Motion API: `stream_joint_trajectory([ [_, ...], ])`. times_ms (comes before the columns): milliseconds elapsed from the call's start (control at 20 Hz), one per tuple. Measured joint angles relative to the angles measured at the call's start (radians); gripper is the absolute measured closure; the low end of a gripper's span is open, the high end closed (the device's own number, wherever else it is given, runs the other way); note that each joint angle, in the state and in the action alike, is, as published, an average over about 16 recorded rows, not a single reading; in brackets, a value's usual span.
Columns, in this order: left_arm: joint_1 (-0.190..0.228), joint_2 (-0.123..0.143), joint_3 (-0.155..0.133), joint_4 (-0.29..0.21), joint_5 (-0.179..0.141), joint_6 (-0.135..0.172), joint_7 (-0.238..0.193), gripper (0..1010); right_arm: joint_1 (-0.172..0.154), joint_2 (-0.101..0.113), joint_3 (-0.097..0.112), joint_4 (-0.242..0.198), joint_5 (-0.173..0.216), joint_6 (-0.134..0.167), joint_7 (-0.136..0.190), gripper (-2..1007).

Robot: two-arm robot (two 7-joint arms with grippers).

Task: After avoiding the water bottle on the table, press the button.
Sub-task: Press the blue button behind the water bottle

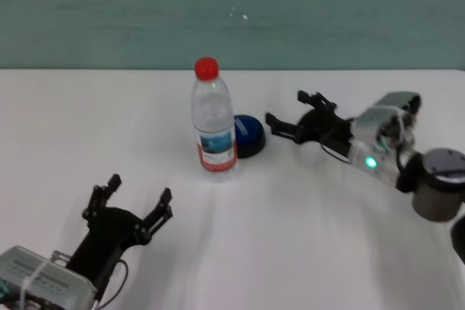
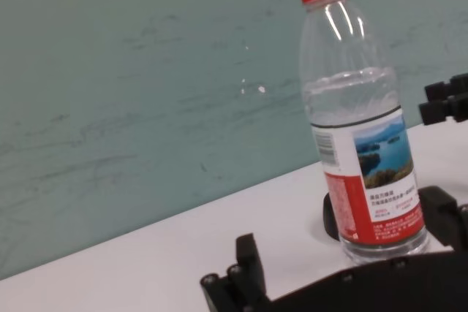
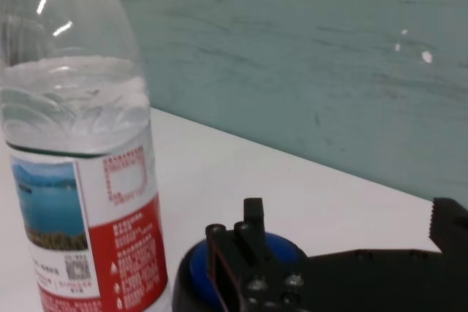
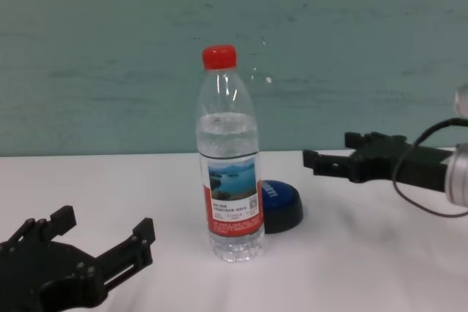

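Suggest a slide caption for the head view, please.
Right gripper, fingers open, nears the blue button behind the upright water bottle; left gripper waits open.

Light is even and soft across the white table [image 1: 327,252], bright without harsh patches. Faint grey shadows sit just under the water bottle [image 1: 213,117] and beside the blue button [image 1: 250,134]. White streaks of glare run down the bottle's shoulder in both wrist views. The head view looks slightly soft overall. In the right wrist view the near gripper parts are blurry.
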Motion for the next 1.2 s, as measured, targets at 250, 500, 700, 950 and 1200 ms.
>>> stream_joint_trajectory([
  [250,0.0,0.0,0.0,0.0,0.0,0.0,0.0,10,0.024,-0.013,-0.007,0.024,-0.004,-0.003,0.006,1],
  [500,0.0,0.0,0.0,0.0,0.0,0.0,0.0,10,0.047,-0.024,-0.008,0.049,-0.005,-0.007,0.01,1],
  [700,0.0,0.0,0.0,0.0,0.0,0.0,0.0,10,0.064,-0.033,-0.009,0.074,-0.006,-0.011,0.013,1],
  [950,0.0,0.0,0.0,0.0,0.0,0.0,0.0,10,0.085,-0.045,-0.011,0.107,-0.008,-0.017,0.019,1],
  [1200,0.0,0.0,0.0,0.0,0.0,0.0,0.0,10,0.105,-0.059,-0.016,0.144,-0.012,-0.023,0.024,1],
])
